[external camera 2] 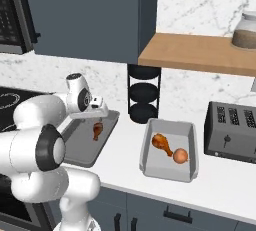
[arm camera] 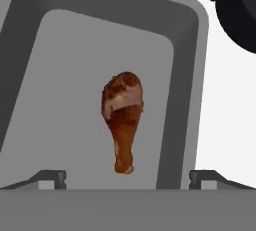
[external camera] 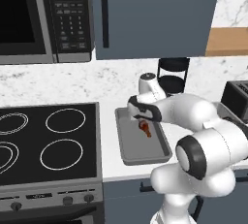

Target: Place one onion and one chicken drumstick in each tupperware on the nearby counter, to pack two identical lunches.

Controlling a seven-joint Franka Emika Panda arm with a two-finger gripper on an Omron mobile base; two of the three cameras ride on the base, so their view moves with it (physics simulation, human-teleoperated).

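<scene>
**Drumstick lies free under the spread end effector**

In the hand view the drumstick [arm camera: 123,120] lies in the left tupperware [arm camera: 30,40], at twelve o'clock from the end effector [arm camera: 128,177], long axis twelve-to-six; jaws wide apart, holding nothing. The right tupperware [external camera 2: 150,162] holds drumstick and onion [external camera 2: 180,155].

A drumstick [external camera: 145,129] lies in the tupperware [external camera: 127,145], seemingly below the arm.

1. Even, bright, diffuse light is seen throughout; no single source can be picked out.
2. Only faint, soft shading is cast on the counter [external camera 2: 125,147].
3. No glare is seen.
4. Slight softness and jagged rendered edges are noted; no edge distortion is evident.
</scene>
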